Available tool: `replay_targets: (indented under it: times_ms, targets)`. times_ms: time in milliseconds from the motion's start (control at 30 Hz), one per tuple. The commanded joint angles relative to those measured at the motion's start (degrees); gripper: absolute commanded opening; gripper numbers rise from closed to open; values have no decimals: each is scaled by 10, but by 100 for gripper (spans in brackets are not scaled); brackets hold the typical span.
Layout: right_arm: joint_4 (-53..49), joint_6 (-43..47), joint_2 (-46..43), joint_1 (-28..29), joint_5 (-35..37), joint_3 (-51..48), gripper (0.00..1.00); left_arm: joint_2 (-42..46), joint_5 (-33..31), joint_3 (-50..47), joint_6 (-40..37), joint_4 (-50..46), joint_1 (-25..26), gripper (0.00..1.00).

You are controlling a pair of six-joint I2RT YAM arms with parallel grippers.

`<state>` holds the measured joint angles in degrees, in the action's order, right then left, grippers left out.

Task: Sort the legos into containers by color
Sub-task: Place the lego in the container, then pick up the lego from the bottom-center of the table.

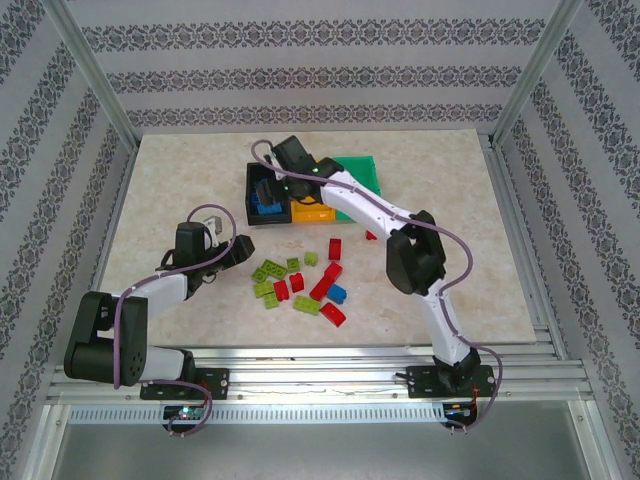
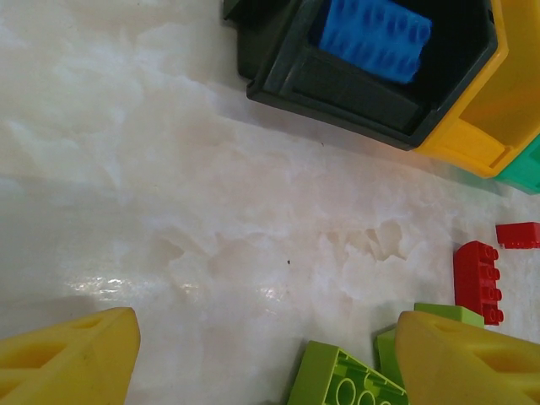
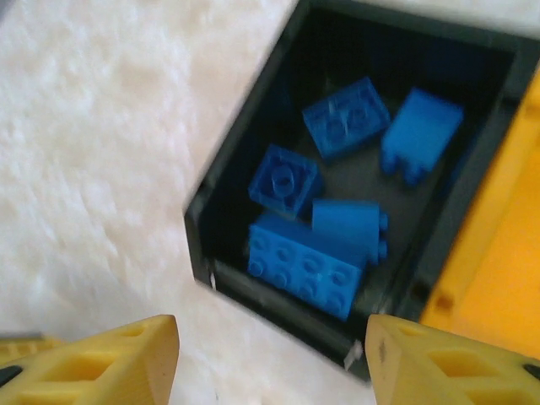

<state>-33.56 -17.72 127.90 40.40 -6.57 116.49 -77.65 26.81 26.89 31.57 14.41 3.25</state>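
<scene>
Overhead and empty-handed

Hovering over the black bin (image 3: 211, 245) toward the far edge of the desk (image 1: 180, 170), with the right fingers (image 3: 93, 363) released and spread, grasping nothing. Holding five blue bricks (image 3: 308, 261) inside that bin, jumbled, some studs up, some tipped on a side. Joined on one side to an orange-yellow bin (image 2: 472, 143), and beyond that to a green bin (image 1: 360, 170). Hanging low over bare desk nearer the left edge, with the left fingers (image 2: 67, 354) likewise released and empty. Lying loose toward the middle of the near edge: a scatter of lime bricks (image 1: 268, 272), red bricks (image 1: 335, 248) and one blue brick (image 1: 337, 293), all apart from the bins. Just beside one left fingertip in the left wrist view: two of the lime bricks; touching or not, cannot tell.
</scene>
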Motion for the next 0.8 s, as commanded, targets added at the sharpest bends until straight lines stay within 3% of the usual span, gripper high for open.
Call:
replay_targets:
  times_ms: [0, 133, 367, 767]
  targets:
    - [53, 9, -94, 10, -3, -113, 60, 7, 6, 6, -5, 22, -9, 79]
    - [98, -3, -186, 9, -3, -263, 59, 8, 9, 5, -2, 23, -9, 79]
    - [93, -7, -312, 11, 3, -454, 58, 12, 13, 2, 2, 26, -10, 79]
    - [73, 19, -413, 35, -11, -642, 58, 19, 12, -1, 5, 28, -9, 79]
